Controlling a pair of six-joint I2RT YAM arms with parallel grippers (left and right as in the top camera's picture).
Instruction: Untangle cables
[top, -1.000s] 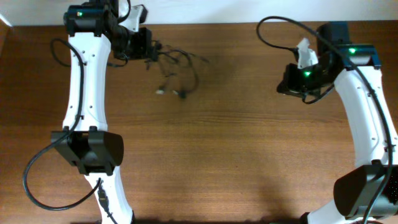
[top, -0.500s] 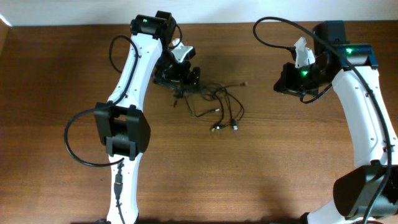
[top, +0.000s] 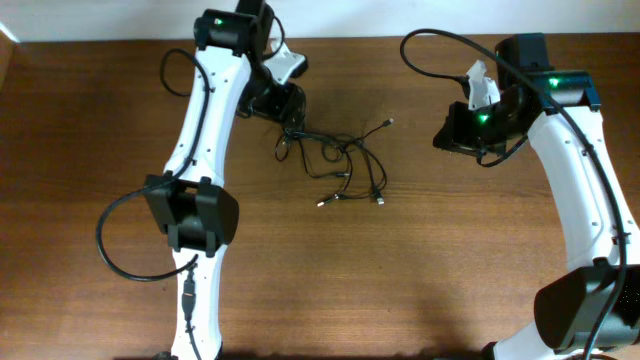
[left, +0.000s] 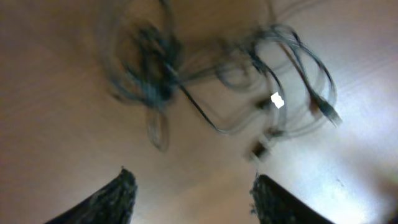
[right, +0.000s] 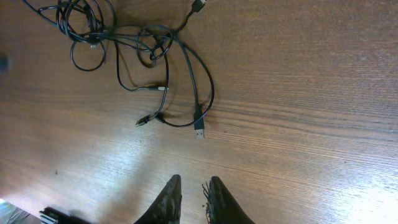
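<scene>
The cables (top: 340, 165) are thin black cords with small plugs, lying in a loose tangle on the wooden table right of centre-left. My left gripper (top: 290, 118) hovers well above the tangle's upper left end. In the left wrist view the left gripper (left: 193, 177) stands open with bare table between its fingers, and the blurred cables (left: 158, 84) lie ahead of it. My right gripper (top: 447, 138) hangs to the right of the tangle, apart from it. In the right wrist view the right gripper (right: 194, 179) has a narrow gap and holds nothing, with the cables (right: 155, 53) far ahead.
One silver-tipped plug (right: 199, 130) lies nearest the right gripper. A white wall edge (top: 340, 20) runs along the table's far side. Thick black arm cables (top: 430, 50) loop above the right arm.
My left arm swung right from the far corner with the cable bundle, opened and drew back up-left, leaving the cables on the table. The right jaws have parted slightly.
</scene>
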